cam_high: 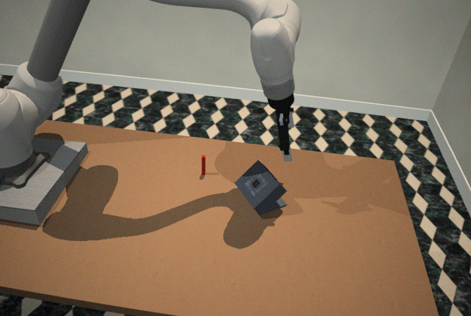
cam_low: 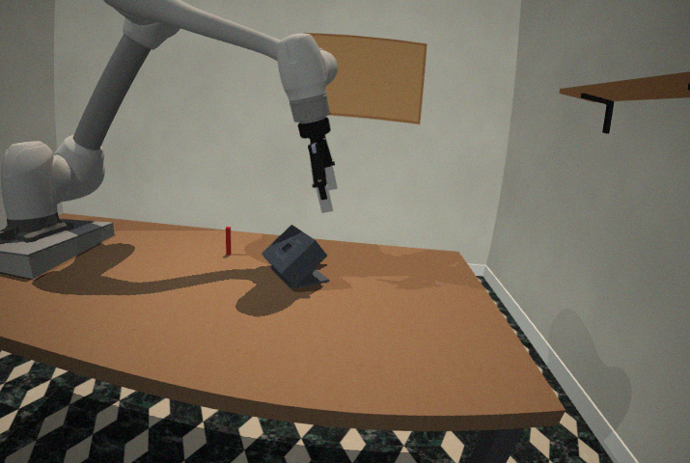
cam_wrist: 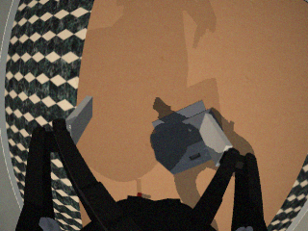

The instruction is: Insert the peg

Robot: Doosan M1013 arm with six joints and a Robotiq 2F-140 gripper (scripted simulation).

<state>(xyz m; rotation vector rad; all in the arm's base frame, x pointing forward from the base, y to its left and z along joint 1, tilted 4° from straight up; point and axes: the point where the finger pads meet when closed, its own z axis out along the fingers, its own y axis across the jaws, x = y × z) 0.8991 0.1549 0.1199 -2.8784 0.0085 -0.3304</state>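
Observation:
The red peg [cam_high: 203, 164] stands upright on the brown table, left of the sloped panel block; it also shows in the exterior view [cam_low: 228, 240]. The dark grey block [cam_high: 261, 187] carries the sloped panel with a small square hole [cam_high: 256, 183] facing up and to the left. The block also shows in the exterior view [cam_low: 294, 255] and in the wrist view [cam_wrist: 187, 138]. My gripper [cam_high: 286, 154] [cam_low: 326, 202] hangs well above the table, over the far side of the block, pointing down. Its fingers are open and empty [cam_wrist: 148, 129].
The robot base [cam_high: 23, 178] sits on a grey plate at the table's left end. The table's far edge lies just behind the gripper, with checkered floor beyond. A wall shelf [cam_low: 640, 87] hangs at the right.

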